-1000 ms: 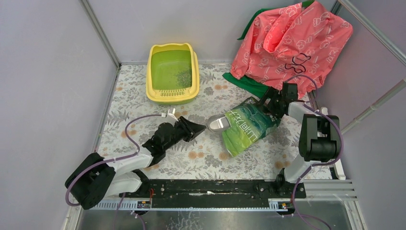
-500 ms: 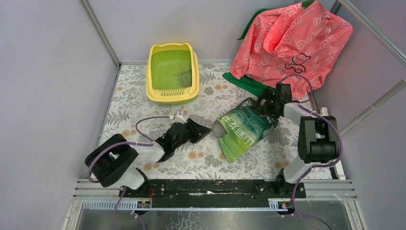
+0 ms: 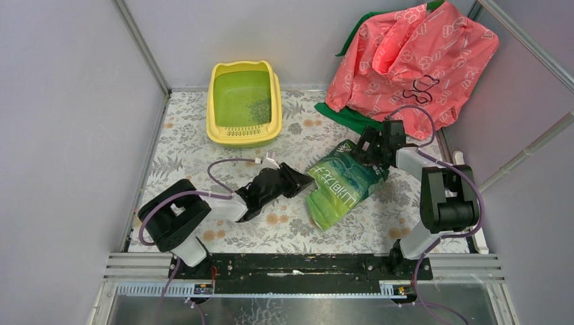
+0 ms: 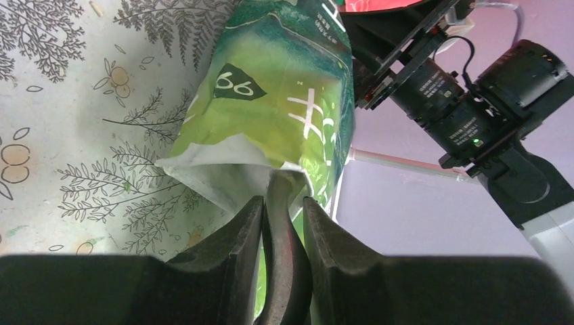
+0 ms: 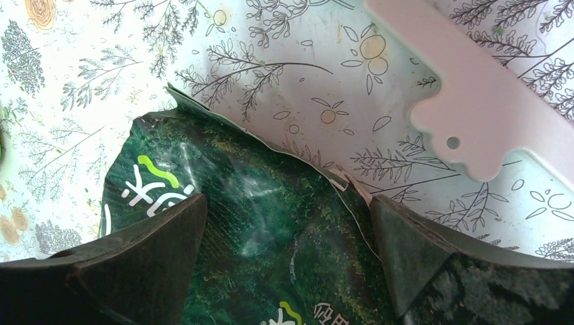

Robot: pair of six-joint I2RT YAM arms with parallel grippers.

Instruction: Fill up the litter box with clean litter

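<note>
Closed on the handle of a scoop whose head is inside the mouth of the green bag (image 4: 271,95), the left fingers (image 4: 283,227) are shown in the left wrist view. The bag is laid on the floral bench (image 4: 61,128), and the black wrist of the right arm (image 4: 467,112) is seen just behind its far end.

In the right wrist view the right fingers (image 5: 288,206) are spread wide, with the bag's dark crumpled end set between and partly under them. A pale pink plastic piece (image 5: 474,101), flat and pierced by a small hole, is laid on the bench close beyond that end.

From the top external view the bag is seen lying between the two sets of fingers near the middle of the bench. The litter box (image 3: 244,133) is placed well apart from it, at the far left against the wall, its slotted lip turned towards the arms. A dark grainy patch of litter (image 3: 260,108) is seen inside, on its right. A pink printed garment (image 3: 413,54) is heaped over a green cloth (image 3: 345,116) at the far right, just behind the right arm.
</note>
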